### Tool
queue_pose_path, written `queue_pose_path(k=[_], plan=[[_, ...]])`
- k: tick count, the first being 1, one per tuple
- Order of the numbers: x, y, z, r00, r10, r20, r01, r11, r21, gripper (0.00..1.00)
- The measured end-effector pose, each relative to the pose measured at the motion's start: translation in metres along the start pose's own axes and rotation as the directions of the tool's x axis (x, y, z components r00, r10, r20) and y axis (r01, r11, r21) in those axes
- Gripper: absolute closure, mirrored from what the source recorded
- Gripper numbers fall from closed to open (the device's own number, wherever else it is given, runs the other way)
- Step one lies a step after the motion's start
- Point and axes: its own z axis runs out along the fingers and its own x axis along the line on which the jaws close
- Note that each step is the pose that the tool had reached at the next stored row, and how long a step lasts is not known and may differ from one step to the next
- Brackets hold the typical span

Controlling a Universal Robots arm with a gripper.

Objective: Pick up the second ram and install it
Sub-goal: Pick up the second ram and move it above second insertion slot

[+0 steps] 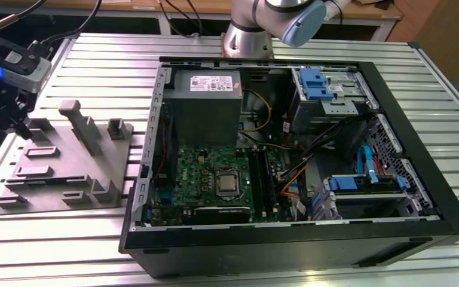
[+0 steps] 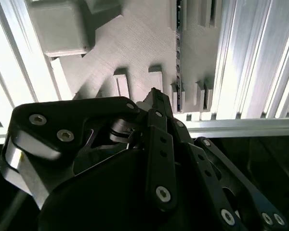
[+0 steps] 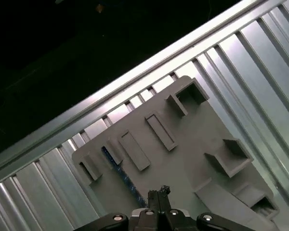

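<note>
Grey fixture block point(image 1: 70, 173) sits on the ribbed aluminium table point(image 1: 293, 48) at the exterior view's left, beside the open case point(image 1: 421, 197). Gripper point(image 1: 10, 125) hovers over the block's outer edge at the far left of that frame. In both wrist views its fingers point(image 2: 154, 96) appear pressed together, pinching nothing. Ram point(image 2: 177, 53) stands on edge in a slot of the block, not yet lifted. It lies just beside the fingers, offset to one side and apart from them. Its long axis runs parallel to the table ribs. White label point(image 1: 207, 84) on the power supply point(image 1: 205, 113) carries print; no wording is reported.
</note>
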Motion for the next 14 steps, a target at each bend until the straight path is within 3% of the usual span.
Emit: queue_pose_path(k=[4, 7, 11, 14], plan=[[0.0, 0.0, 0.0008, 0.9974, -0.072, -0.0032, 0.072, 0.9974, -0.0005, 0.9], [0.0, 0.0, 0.0014, 0.9919, -0.127, -0.0057, 0.127, 0.9919, -0.0011, 0.9], [0.0, -0.0001, 0.0022, 0.9802, -0.198, -0.0089, 0.198, 0.9802, -0.002, 0.9], [0.0, -0.0001, 0.0031, 0.9677, -0.252, -0.0112, 0.252, 0.9678, -0.0025, 0.9]])
